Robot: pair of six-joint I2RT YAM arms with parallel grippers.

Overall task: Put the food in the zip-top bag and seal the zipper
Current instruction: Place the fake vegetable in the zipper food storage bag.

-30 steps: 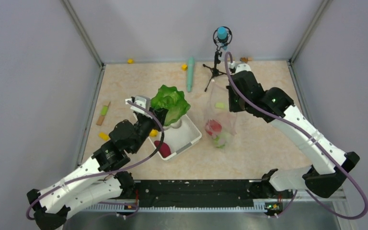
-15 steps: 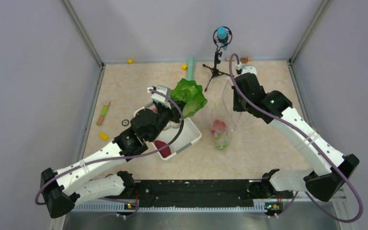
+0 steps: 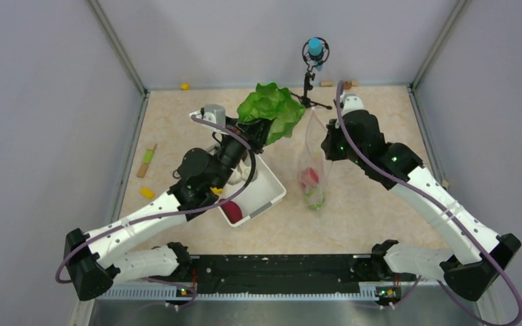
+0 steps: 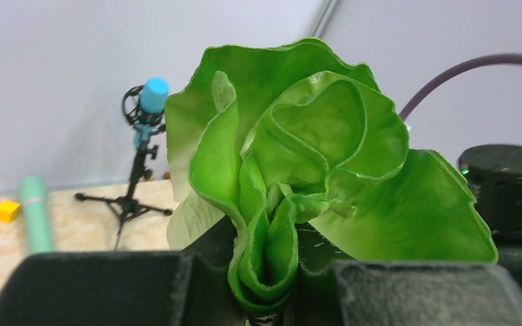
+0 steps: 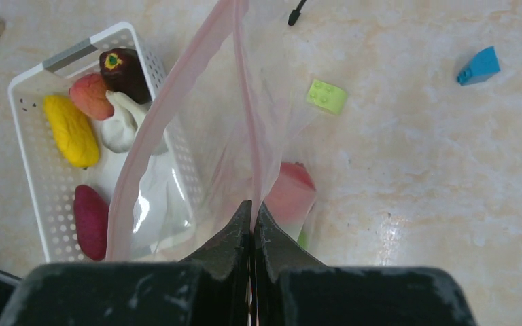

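Observation:
My left gripper [image 3: 258, 129] is shut on the green leafy cabbage [image 3: 270, 111], held in the air just left of the bag's mouth; the cabbage fills the left wrist view [image 4: 299, 176]. My right gripper [image 3: 324, 145] is shut on the pinkish zipper strip [image 5: 245, 115] of the clear zip-top bag [image 3: 312, 159] and holds it up, mouth open. A red apple [image 5: 291, 193] and a green piece lie inside the bag. The white basket [image 3: 266, 197] holds a yellow corn-like piece [image 5: 71, 130], a maroon root [image 5: 92, 221], an orange piece, a dark piece and a whitish piece.
A small black tripod with a blue-topped head [image 3: 315, 51] stands at the back behind the bag. Small blocks lie about: light green [image 5: 327, 96] and blue [image 5: 479, 66] near the bag, yellow ones [image 3: 147, 193] at the left. Grey walls close three sides.
My left gripper has lifted the cabbage from above the basket and carried it up and to the right, towards the bag's mouth. My right gripper has held the bag's edge in place.

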